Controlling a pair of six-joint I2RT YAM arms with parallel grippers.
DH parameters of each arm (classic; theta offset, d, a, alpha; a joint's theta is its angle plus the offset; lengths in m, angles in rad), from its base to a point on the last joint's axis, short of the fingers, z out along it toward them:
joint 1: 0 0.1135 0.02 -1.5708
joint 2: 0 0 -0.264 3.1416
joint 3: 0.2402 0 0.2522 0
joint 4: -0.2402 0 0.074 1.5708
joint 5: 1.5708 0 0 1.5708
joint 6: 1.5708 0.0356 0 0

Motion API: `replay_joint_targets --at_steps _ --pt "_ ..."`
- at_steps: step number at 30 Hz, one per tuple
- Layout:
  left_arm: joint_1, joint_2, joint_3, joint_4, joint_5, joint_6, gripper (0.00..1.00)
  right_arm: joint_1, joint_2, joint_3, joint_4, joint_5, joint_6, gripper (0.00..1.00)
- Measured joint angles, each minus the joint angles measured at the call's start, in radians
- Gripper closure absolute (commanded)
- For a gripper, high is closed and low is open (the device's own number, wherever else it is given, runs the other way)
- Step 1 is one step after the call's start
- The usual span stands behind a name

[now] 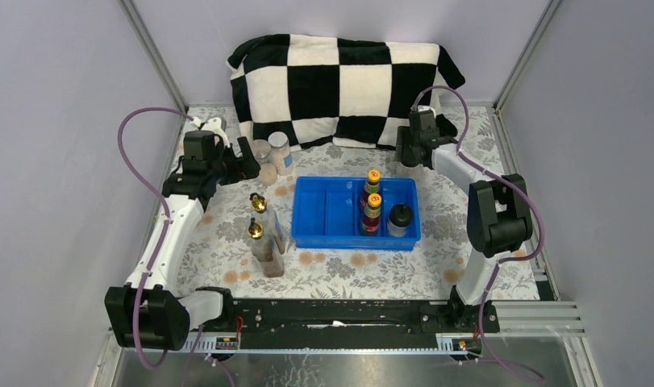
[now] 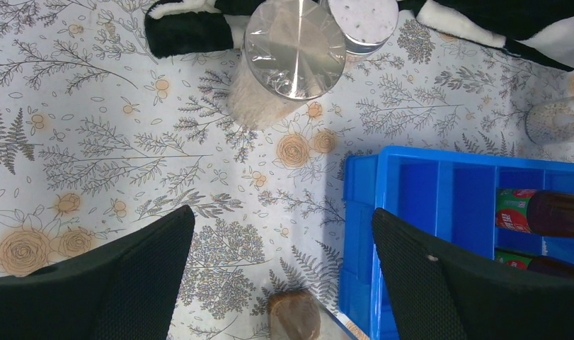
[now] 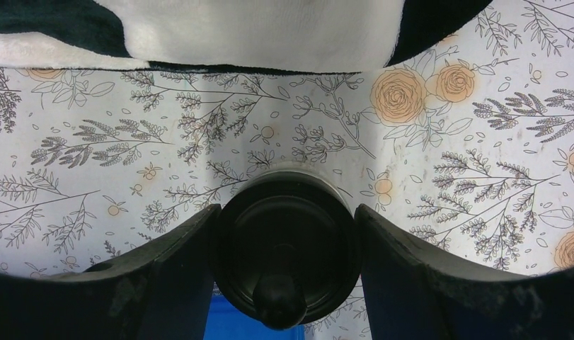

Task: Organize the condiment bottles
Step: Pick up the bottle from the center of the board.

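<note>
Firstly, the right claw was grasping a black-capped shaker: its two fingers pressed on both sides of the black cap, and the shaker stood upright on the flowered table cloth. Just ahead of this claw lay the edge of a black and white checkered blanket.

The left claw was released, its fingers wide apart with only the cloth between them. Ahead of it stood two grey-lidded jars, close together (the farther one was cut by the picture edge). To the right of this claw was the blue tray, and its right finger hung to the left of the tray.

Inside the tray, well to the right of the left claw, two sauce bottles with yellow caps stood one behind the other in one compartment. A second shaker stood in the compartment beside them. Two gold-topped bottles stood on the cloth just outside the tray's left wall, behind the left claw.
</note>
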Motion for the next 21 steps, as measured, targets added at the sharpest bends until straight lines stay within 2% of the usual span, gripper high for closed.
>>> replay_joint_targets --at_steps 13,21 --pt "0.000 0.000 0.000 0.000 0.000 0.000 0.01 0.000 -0.013 0.000 -0.023 0.011 0.001 0.42" --pt "0.000 0.000 0.000 0.000 0.000 0.000 0.01 0.000 -0.101 0.005 -0.101 0.046 0.001 0.42"
